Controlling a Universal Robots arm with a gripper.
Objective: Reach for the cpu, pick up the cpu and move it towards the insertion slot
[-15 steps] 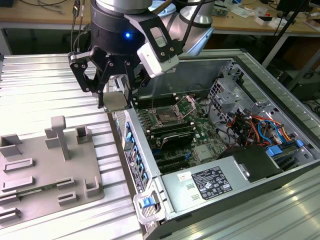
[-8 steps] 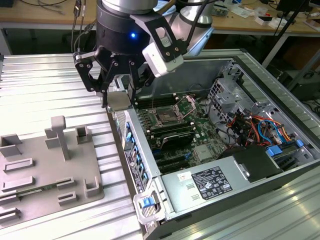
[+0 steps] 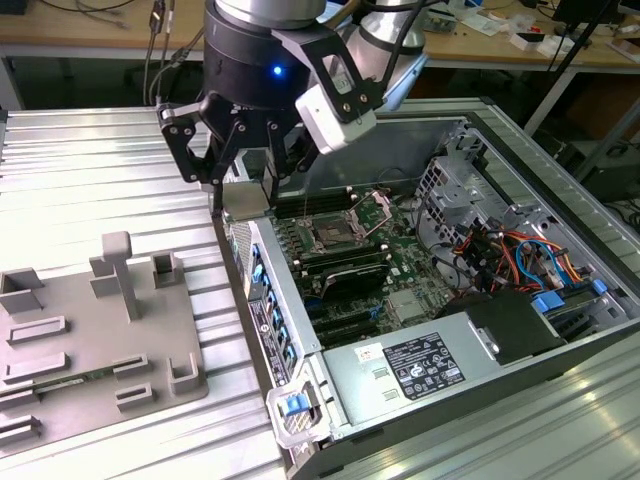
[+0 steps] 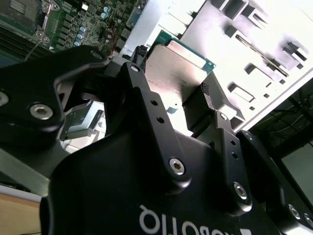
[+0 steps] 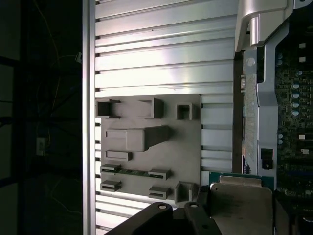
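Note:
My gripper [image 3: 243, 195] is shut on the cpu [image 3: 246, 201], a thin flat square chip with a pale metal top. It hangs above the near wall of the open computer case, towards the exterior view's left. In the second wrist view the cpu [image 4: 178, 66] sits flat between two black fingers [image 4: 139, 53], and its green edge shows at the far side. The first wrist view shows the cpu [image 5: 239, 200] over the case wall. The insertion slot [image 3: 330, 237], a square socket with a dark centre and a metal frame, lies on the green board, lower and towards the exterior view's right of the cpu. It also appears in the second wrist view as the insertion slot [image 4: 22, 12].
A grey fixture plate [image 3: 100, 320] with raised blocks lies on the ribbed metal table [image 3: 80, 170], at the exterior view's left. Inside the case are long black memory slots [image 3: 345, 265], a labelled power supply [image 3: 420, 365] and coloured cables [image 3: 500, 250]. A blue latch [image 3: 295, 405] sits at the case's near corner.

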